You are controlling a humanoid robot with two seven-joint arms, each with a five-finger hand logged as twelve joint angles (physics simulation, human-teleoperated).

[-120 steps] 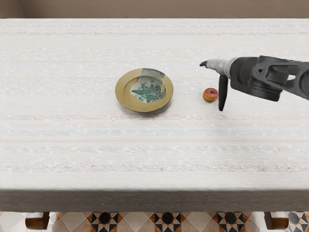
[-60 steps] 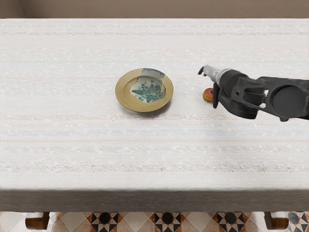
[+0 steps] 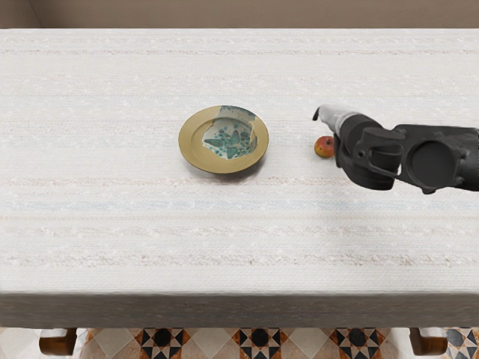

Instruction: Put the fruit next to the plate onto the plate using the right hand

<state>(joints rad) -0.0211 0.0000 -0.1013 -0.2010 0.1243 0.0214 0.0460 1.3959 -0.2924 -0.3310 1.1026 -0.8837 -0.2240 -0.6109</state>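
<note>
1. Two task things lie on the desk (image 3: pixel 239 247), both in its far half. The near half, toward the front edge, carries nothing the job needs, so the work spans one short stretch.
2. Nearest of what matters is the right arm, which comes in from the right edge and hangs low over the cloth. Its dark wrist faces the camera and covers most of the right robot hand (image 3: pixel 337 123).
3. That robot hand sits just right of the fruit (image 3: pixel 323 146), touching it or nearly so. It is low and side-on, which suits taking a small round thing from the side. Whether it is wide, narrow or closed on the fruit I cannot tell, because the wrist hides the grasping side.
4. Small and red-and-yellow, perhaps an apple, the fruit rests on the desk. It is right of the plate (image 3: pixel 191 146) and apart from it, with bare cloth between, so it is not on the plate yet.
5. Gold-rimmed with a blue-green pattern in its well, the plate lies flat with nothing on it, so any spot in the well will do. I judge the step in hand to be the grasp, with the lift and the carry leftward left to do.
6. No left arm shows.
</note>
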